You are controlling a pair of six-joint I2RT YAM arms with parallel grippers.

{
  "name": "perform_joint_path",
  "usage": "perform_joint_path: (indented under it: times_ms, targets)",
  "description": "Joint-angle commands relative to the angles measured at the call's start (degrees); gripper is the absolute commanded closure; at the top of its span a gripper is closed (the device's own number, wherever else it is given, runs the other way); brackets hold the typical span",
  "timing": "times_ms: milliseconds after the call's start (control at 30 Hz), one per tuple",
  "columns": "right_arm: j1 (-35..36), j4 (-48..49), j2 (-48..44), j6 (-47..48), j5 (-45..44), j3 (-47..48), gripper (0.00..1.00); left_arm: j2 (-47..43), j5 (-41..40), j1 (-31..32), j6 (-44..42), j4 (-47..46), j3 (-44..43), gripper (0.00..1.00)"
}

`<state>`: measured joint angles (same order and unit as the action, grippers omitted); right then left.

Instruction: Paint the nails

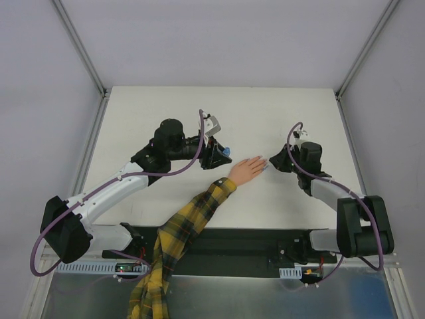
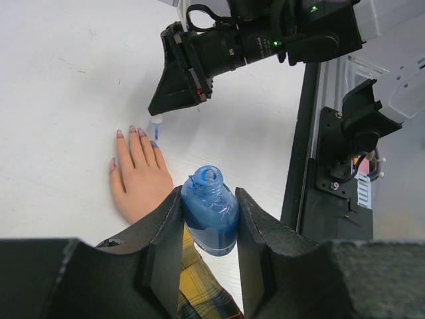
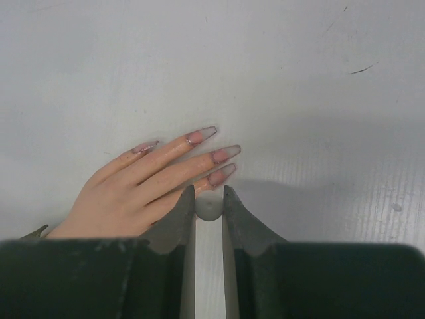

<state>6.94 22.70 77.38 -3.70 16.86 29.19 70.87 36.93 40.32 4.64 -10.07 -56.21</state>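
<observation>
Right wrist view: the nails [image 3: 226,153], long and pinkish with paler tips, end the fingers of a peach hand [image 3: 133,189]. The hand lies flat, palm down, on the white table [image 3: 319,80] at centre left of the frame. Just below the lowest fingertip, the right jaws are clenched on a small pale round cap [image 3: 208,208], very close to that finger.

From the left wrist view the same hand lies at centre left, its fingers pointing up the frame. The cap carries a thin blue brush [image 2: 156,133] that points down at the nail of the rightmost finger; whether the bristles touch it cannot be told. At lower centre the left jaws grasp an uncapped blue polish bottle [image 2: 210,216], just right of the wrist.

Overhead, a yellow plaid sleeve [image 1: 189,222] runs from the bottom edge up to the hand at mid-table. The bottle is just to the hand's upper left.
</observation>
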Motion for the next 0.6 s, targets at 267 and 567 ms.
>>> perform_joint_path:
  times_ms: [267,567]
  targets:
    - [-0.3,5.5,0.4,-1.0,3.6,0.4,1.00,-0.9,0.8,0.6,-1.2,-1.5,0.0,1.00]
    - [-0.3,6.7,2.2,-1.6,4.2,0.8,0.99,-1.0,0.7,0.7,-1.5,-1.2,-0.1,1.00]
